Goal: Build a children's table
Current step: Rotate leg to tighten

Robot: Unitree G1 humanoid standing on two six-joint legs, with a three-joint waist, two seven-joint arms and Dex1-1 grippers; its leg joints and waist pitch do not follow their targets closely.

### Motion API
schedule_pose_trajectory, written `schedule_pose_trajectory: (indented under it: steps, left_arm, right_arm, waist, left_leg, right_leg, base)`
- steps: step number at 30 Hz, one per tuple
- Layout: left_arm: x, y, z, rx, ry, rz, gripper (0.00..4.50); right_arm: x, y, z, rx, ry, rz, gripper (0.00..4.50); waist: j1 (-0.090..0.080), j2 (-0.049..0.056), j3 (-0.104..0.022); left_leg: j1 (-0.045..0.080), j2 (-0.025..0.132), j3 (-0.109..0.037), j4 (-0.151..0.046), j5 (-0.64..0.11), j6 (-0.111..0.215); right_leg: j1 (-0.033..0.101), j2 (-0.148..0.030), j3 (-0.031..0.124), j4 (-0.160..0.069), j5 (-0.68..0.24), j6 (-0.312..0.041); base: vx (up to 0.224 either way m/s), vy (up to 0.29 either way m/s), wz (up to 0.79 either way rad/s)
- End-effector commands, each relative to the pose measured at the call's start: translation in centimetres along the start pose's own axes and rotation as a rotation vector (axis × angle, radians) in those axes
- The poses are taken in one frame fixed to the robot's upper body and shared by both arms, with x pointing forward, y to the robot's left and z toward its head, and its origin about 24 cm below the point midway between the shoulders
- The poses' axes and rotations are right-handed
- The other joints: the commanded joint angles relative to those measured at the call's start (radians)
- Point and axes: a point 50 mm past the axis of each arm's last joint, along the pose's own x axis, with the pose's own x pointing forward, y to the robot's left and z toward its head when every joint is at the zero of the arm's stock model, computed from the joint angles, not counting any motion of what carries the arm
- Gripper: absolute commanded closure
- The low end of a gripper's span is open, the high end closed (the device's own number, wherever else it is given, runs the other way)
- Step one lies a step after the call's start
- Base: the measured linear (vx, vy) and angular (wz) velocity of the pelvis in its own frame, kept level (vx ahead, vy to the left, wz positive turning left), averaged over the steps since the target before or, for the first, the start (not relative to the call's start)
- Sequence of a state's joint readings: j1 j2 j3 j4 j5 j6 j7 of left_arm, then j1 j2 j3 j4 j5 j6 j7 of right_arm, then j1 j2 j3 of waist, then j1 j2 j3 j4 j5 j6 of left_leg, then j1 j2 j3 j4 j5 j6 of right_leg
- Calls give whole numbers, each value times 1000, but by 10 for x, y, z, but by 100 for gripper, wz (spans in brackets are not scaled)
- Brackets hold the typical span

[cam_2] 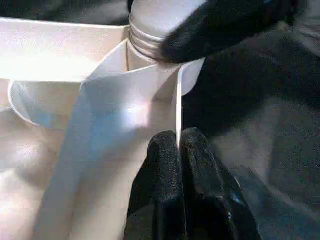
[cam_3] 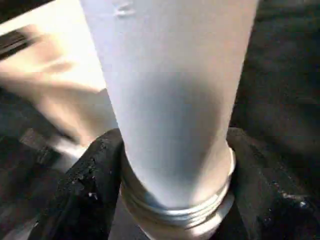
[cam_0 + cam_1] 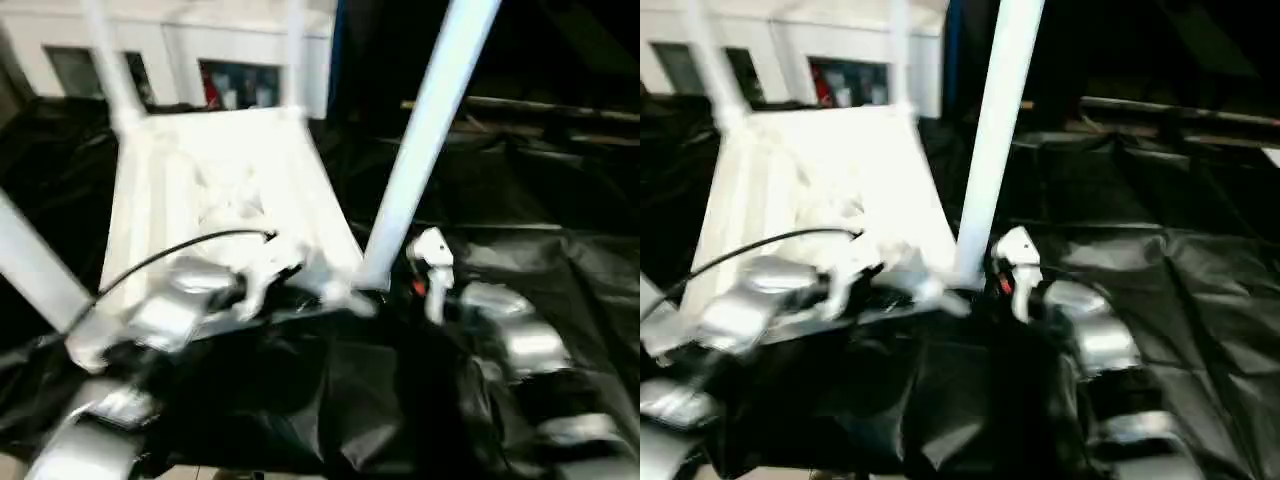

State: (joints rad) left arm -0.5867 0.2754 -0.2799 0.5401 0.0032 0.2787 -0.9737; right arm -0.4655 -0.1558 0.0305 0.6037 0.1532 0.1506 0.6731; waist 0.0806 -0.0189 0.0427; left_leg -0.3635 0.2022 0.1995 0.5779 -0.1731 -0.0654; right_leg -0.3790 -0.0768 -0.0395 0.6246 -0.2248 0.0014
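Left gripper (image 1: pixel 179 150): closed on a thin upright rib at the near edge of the upturned white plastic table top (image 3: pixel 215 190).
Right gripper (image 2: pixel 172 165): black fingers (image 2: pixel 87 175) clasp the threaded base of a long white tube leg (image 3: pixel 425 130).
Leg: rises from the near right corner socket (image 1: pixel 165 85).
Table: upside down on black sheeting (image 3: pixel 540 200).
Far: white cabinet with glass doors (image 3: pixel 190 60).

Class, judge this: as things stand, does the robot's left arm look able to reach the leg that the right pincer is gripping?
Probably yes, though the left pincer is shut on the table top's rib, so it is busy. The leg stands close by, in the right pincer.
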Motion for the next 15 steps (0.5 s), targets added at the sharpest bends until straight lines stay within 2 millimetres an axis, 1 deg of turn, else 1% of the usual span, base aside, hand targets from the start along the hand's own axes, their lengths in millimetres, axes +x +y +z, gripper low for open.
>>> schedule_pose_trajectory:
  steps: [1, 2, 3, 4, 5, 6, 7, 9, 10, 11, 12, 13, 14, 15]
  left_arm:
    - [22, -9, 0, -33, 11, 26, 450]
    - [29, -10, 3, -41, 11, 55, 450]
    - [29, -10, 3, -41, 11, 56, 450]
    - [34, -11, 6, -42, 6, 76, 450]
    - [41, -14, 10, -37, 3, 84, 450]
    - [43, -15, 11, -31, -1, 84, 450]
    - [45, -16, 13, -26, -5, 83, 450]
    - [47, -18, 14, -21, -10, 78, 450]
    - [47, -18, 16, -13, -15, 74, 450]
    - [45, -18, 16, -4, -17, 67, 450]
    - [44, -18, 16, 3, -17, 63, 450]
    - [42, -17, 15, 5, -16, 63, 450]
    - [39, -16, 13, 10, -14, 55, 450]
    - [37, -15, 12, 16, -14, 42, 450]
  right_arm:
    - [9, 2, -19, 100, 68, -161, 176]
    - [14, 5, -21, 130, 72, -225, 176]
    - [14, 5, -21, 130, 72, -226, 176]
    - [19, 8, -21, 131, 77, -255, 176]
    - [27, 13, -20, 121, 75, -283, 177]
    - [31, 18, -18, 114, 72, -279, 177]
    - [35, 22, -17, 106, 69, -269, 177]
    - [38, 27, -15, 87, 66, -238, 177]
    - [41, 32, -11, 45, 47, -190, 142]
    - [41, 34, -7, 32, 23, -156, 121]
    - [41, 35, -5, 26, 4, -137, 107]
    - [39, 33, -3, 9, -4, -129, 104]
    - [37, 28, -1, -23, -6, -123, 97]
    - [35, 26, 0, -37, -3, -104, 72]
  waist:
    - [-4, -6, -43]
    - [-6, -4, -40]
    - [-7, -3, -40]
    - [-7, -4, -40]
    - [-7, -6, -41]
    - [-9, -11, -41]
    - [-9, -8, -41]
    - [-10, -9, -41]
    - [-9, -8, -43]
    - [-9, -8, -43]
    - [-8, -5, -44]
    - [-9, -6, -45]
    - [-10, -3, -46]
    - [-10, 0, -47]
  left_leg:
    - [20, 33, -25, -79, -325, -44]
    - [27, 33, -26, -80, -351, -52]
    - [24, 33, -28, -82, -353, -53]
    - [21, 32, -29, -83, -351, -54]
    - [22, 32, -29, -83, -351, -53]
    - [23, 31, -29, -83, -357, -52]
    - [22, 32, -30, -83, -355, -49]
    - [23, 32, -29, -84, -360, -45]
    - [21, 32, -28, -84, -356, -41]
    - [20, 33, -27, -85, -349, -38]
    - [20, 33, -27, -86, -347, -35]
    - [19, 33, -27, -86, -343, -33]
    - [19, 33, -26, -86, -340, -31]
    - [18, 33, -27, -86, -331, -31]
  right_leg:
    - [23, -70, 40, -102, -336, -173]
    - [11, -69, 41, -109, -382, -155]
    - [14, -71, 40, -108, -394, -149]
    - [16, -71, 39, -110, -403, -142]
    - [13, -71, 39, -111, -409, -132]
    - [9, -70, 40, -113, -414, -127]
    - [9, -71, 40, -114, -405, -123]
    - [8, -69, 40, -114, -391, -122]
    - [9, -68, 40, -112, -366, -124]
    - [9, -67, 40, -110, -342, -129]
    - [11, -68, 40, -110, -326, -133]
    - [12, -67, 39, -109, -316, -136]
    - [13, -65, 39, -108, -295, -143]
    - [14, -65, 39, -106, -279, -147]
  base:
    - [0, 0, 0]
    - [0, 0, 0]
    - [0, 0, 0]
    - [0, 0, 0]
    - [0, 0, 0]
    - [0, 0, 0]
    - [0, 0, 0]
    - [0, 0, 0]
    - [0, 0, 0]
    - [0, 0, 0]
    - [0, 0, 0]
    - [0, 0, 0]
    - [0, 0, 0]
    - [0, 0, 0]
